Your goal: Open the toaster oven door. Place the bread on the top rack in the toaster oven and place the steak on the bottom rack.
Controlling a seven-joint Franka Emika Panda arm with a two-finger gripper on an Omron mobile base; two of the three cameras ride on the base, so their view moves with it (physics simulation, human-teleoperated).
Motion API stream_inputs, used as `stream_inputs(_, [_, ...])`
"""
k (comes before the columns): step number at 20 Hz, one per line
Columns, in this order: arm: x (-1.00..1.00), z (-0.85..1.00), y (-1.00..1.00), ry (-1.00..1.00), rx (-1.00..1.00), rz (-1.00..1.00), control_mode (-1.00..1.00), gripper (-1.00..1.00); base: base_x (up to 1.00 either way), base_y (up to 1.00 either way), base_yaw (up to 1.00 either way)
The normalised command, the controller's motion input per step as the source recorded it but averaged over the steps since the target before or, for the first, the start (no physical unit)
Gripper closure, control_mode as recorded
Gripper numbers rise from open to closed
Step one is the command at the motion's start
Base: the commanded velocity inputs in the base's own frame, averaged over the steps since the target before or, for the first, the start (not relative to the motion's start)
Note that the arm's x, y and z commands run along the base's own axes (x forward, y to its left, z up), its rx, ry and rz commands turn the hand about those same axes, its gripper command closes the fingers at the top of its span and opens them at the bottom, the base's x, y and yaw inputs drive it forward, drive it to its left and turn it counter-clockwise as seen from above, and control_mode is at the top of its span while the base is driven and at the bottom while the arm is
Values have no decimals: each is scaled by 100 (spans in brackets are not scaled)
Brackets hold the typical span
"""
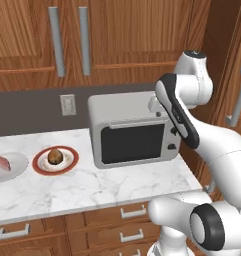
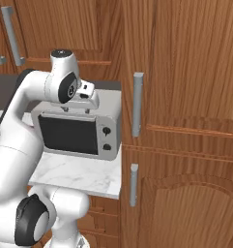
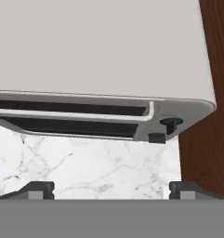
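Note:
The toaster oven (image 1: 127, 107) stands at the right end of the counter, its dark-glass door (image 1: 133, 142) upright against the front. My gripper (image 2: 76, 111) hangs in front of the oven, short of the door's bar handle (image 3: 71, 114). It is open, its fingertips (image 3: 39, 189) wide apart with nothing between them. The bread (image 1: 54, 156) sits on a red-rimmed plate (image 1: 70, 165) left of the oven. On a white plate (image 1: 19, 167) at the far left lies the steak (image 1: 1, 162). The racks are hidden behind the door.
The marble counter (image 1: 92, 187) ends just right of the oven, where a tall wooden cabinet (image 2: 185, 121) with grey handles rises. Upper cabinets hang over the oven. A wall outlet (image 1: 68, 104) sits on the dark backsplash. Two knobs (image 2: 107, 138) sit on the oven's right side.

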Motion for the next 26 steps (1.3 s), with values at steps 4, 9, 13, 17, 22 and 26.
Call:
stream_inputs(4, [0,0,0,0,0,0,100,-100,-6,82,0])
stream_inputs(9, [0,0,0,0,0,0,100,-100,0,84,0])
stream_inputs(13, [0,0,0,0,0,0,100,-100,3,80,0])
stream_inputs(17, [0,0,0,0,0,0,100,-100,27,48,0])
stream_inputs(22, [0,0,0,0,0,0,100,-100,27,2,0])
stream_inputs(26, [0,0,0,0,0,0,100,-100,7,0,0])
